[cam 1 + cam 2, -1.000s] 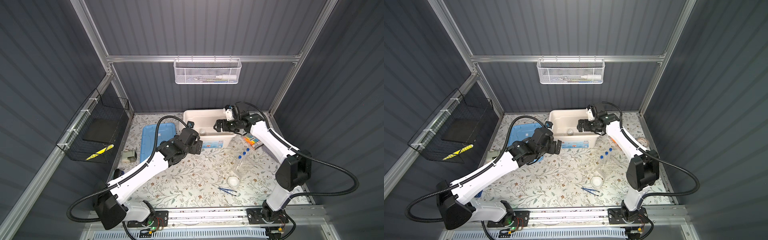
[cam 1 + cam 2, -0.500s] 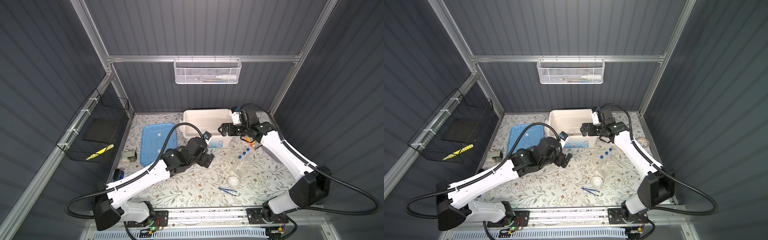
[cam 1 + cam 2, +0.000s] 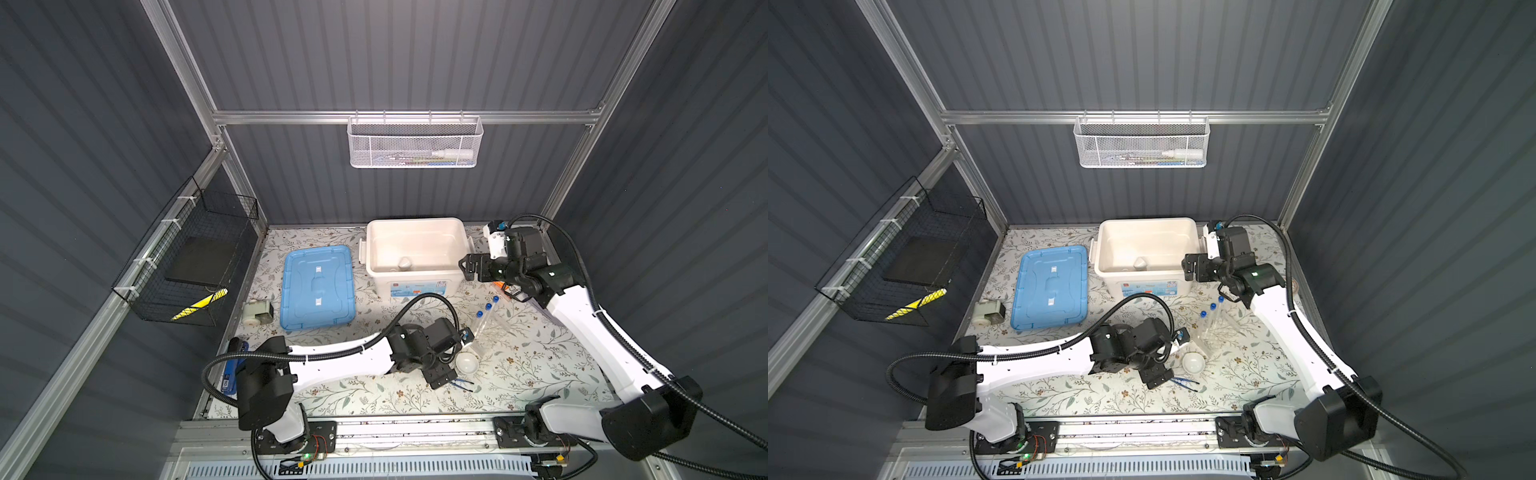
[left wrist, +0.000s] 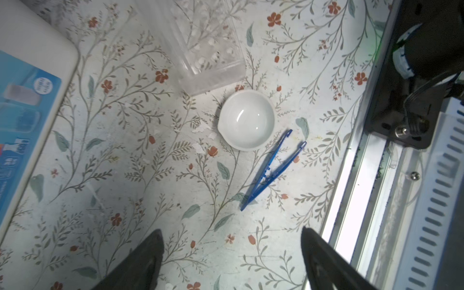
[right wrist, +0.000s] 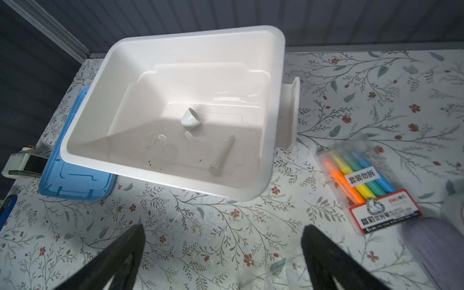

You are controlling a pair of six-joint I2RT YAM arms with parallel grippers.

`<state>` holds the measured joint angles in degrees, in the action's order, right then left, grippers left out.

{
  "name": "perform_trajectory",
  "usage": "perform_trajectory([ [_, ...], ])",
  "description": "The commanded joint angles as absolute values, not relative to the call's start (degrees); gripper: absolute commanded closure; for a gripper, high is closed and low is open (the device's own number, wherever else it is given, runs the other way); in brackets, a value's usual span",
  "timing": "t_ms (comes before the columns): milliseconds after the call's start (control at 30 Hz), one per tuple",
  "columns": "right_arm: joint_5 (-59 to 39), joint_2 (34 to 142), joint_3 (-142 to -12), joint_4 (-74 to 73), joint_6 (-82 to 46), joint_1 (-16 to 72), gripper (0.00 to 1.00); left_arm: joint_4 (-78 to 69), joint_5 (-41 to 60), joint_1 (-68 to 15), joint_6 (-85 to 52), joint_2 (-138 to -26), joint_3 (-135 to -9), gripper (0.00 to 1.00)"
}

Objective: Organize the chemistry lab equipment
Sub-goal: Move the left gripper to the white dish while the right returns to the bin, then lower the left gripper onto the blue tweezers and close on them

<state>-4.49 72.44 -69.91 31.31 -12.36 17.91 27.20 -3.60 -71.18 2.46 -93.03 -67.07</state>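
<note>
Hovering with left gripper (image 4: 231, 229) wide, empty, near tweezers (image 4: 261, 185) lying just beside dish (image 4: 247, 120). Might skid off thin flat tweezers, or clip dish, if lowered off-centre.

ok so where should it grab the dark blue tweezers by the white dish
Grip the dark blue plastic tweezers near the joined end, away from the white dish. They lie flat on the floral mat, arms splayed toward the dish: come straight down, left pincer closing across the narrow part.
</note>
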Motion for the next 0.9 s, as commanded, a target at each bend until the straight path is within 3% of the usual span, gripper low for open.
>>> perform_trajectory([
  [0,-2.58,69.62,-68.07,31.49,-12.21,16.9,0.01,25.72,0.9,-71.19,7.66,-95.28,-65.86,0.15],
  [700,3.0,55.08,-58.96,37.74,-14.16,14.5,0.01,23.63,12.39,-71.24,16.94,-107.01,-69.54,0.43],
  [867,4.09,53.24,-57.54,38.23,-14.09,14.41,0.01,22.51,12.24,-71.36,17.75,-107.9,-69.31,0.44],
])
